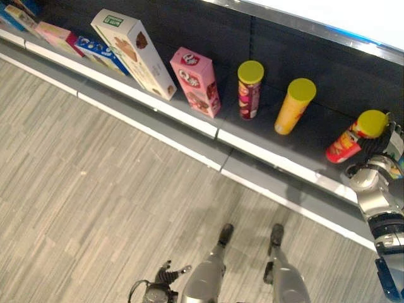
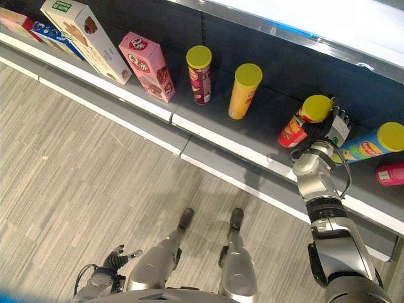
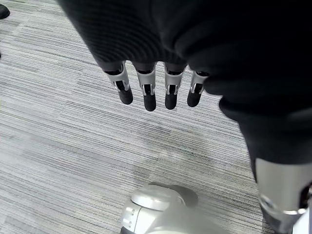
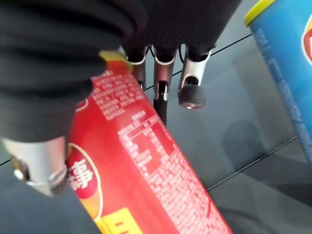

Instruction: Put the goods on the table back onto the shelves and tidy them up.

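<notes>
Running across both eye views, the long dark shelf (image 2: pixel 265 126) is carrying the goods in a row, apparently so they face outward: a tall white box (image 1: pixel 134 53) leaning back, a pink box (image 1: pixel 196 81), a maroon can (image 1: pixel 249 89) and a yellow can (image 1: pixel 294 105) standing on end. Beside them the right hand (image 2: pixel 328 129) is gripping the red can (image 2: pixel 302 120) near its yellow lid, fingers and thumb curled round it, and holding it tilted just over the shelf; I judge it is about to be let go, still tilted, next to the blue can (image 2: pixel 372 143), which is lying slanted just beyond. A small pink item (image 2: pixel 391 173) is sitting at the far end. The left hand (image 3: pixel 156 90) is hanging idle over the floor (image 1: pixel 95 189), its fingers straight and apart. That floor is grey striped carpet, running up to the pale shelf edge.
</notes>
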{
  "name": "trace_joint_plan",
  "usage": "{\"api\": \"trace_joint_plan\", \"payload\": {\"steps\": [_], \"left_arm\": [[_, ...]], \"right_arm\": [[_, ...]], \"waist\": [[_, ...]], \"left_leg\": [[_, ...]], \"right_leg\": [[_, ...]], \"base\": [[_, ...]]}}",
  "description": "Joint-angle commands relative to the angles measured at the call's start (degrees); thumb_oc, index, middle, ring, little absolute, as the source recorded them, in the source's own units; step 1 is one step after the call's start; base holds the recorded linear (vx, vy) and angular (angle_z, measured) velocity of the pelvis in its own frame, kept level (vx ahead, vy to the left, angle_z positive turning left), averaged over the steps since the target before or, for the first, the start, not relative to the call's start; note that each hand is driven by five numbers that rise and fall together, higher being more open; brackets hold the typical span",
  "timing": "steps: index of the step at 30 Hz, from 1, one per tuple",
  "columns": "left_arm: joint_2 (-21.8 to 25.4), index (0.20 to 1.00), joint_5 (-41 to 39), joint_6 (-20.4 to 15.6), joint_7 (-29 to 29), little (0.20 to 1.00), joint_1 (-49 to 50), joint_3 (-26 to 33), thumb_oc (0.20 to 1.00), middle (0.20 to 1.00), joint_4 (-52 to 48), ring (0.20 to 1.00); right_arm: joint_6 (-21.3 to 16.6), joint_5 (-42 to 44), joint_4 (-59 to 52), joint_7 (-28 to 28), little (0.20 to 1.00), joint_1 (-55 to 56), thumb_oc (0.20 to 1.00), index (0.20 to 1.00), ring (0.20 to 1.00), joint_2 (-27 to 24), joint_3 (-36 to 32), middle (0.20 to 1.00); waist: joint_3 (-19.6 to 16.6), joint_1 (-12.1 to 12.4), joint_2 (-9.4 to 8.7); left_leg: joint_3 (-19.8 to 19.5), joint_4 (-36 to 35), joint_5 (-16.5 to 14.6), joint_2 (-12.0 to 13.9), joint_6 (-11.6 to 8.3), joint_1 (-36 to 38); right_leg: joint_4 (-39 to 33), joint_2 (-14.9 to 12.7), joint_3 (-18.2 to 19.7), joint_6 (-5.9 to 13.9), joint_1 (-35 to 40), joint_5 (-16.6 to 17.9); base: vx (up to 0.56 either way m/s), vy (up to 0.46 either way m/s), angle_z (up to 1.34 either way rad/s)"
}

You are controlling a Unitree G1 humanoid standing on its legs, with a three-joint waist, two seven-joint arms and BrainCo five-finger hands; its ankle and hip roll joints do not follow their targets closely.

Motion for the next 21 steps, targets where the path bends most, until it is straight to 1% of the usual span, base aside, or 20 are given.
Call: {"api": "trace_joint_plan", "payload": {"steps": [1,15,16,17,18,21], "left_arm": [[1.31,1.000,1.16,0.10,1.74,1.000,1.04,-1.38,1.000,1.000,2.92,1.000],[1.13,1.000,0.79,0.07,1.96,1.000,1.07,-1.30,1.000,1.000,3.26,1.000],[1.11,1.000,0.84,0.09,1.93,1.000,1.14,-1.28,1.000,1.000,3.28,1.000],[1.07,1.000,0.88,0.09,2.02,1.000,1.13,-1.27,1.000,1.000,3.36,1.000],[1.03,1.000,0.92,0.14,1.98,1.000,1.12,-1.23,1.000,1.000,3.38,1.000],[1.02,1.000,1.07,0.11,1.95,1.000,1.04,-1.14,1.000,1.000,3.45,1.000]], "right_arm": [[-1.30,1.54,-0.17,-0.15,0.200,0.57,0.200,0.200,0.200,-0.68,3.31,0.200],[-1.12,1.49,0.53,0.23,0.200,-0.81,0.200,0.200,0.200,1.10,5.21,0.200],[-1.10,1.39,0.57,0.09,0.551,-0.75,0.551,0.551,0.551,1.10,5.18,0.551],[-1.06,1.31,0.71,-0.05,0.953,-0.73,0.953,0.953,0.953,1.12,5.20,0.953],[-0.99,1.17,0.70,-0.04,1.000,-0.75,1.000,1.000,1.000,1.09,5.24,1.000],[-0.84,0.69,0.51,-0.10,1.000,-0.59,1.000,1.000,1.000,0.68,5.13,1.000]], "waist": [[-2.99,1.28,-0.91],[-3.22,1.36,-1.23],[-3.24,1.33,-1.29],[-3.24,1.30,-1.33],[-3.25,1.30,-1.37],[-3.31,1.23,-1.43]], "left_leg": [[5.86,0.28,-5.02,1.50,0.42,0.87],[6.19,0.27,-5.25,1.57,0.46,1.06],[6.25,0.29,-5.28,1.59,0.45,1.08],[6.29,0.27,-5.29,1.61,0.45,1.08],[6.36,0.23,-5.30,1.61,0.45,1.12],[6.48,0.16,-5.31,1.66,0.43,1.24]], "right_leg": [[5.71,-4.60,2.46,4.85,-2.18,-5.24],[5.67,-4.38,2.57,4.85,-2.00,-5.24],[5.66,-4.39,2.59,4.85,-1.98,-5.23],[5.63,-4.40,2.59,4.85,-1.96,-5.20],[5.61,-4.41,2.57,4.88,-1.95,-5.16],[5.57,-4.43,2.54,4.94,-1.92,-5.09]], "base": [[0.00,0.000,0.00],[0.00,-0.001,-0.01],[0.00,0.000,0.00],[0.00,0.000,0.00],[0.00,0.000,0.00],[0.00,0.000,0.00]]}}
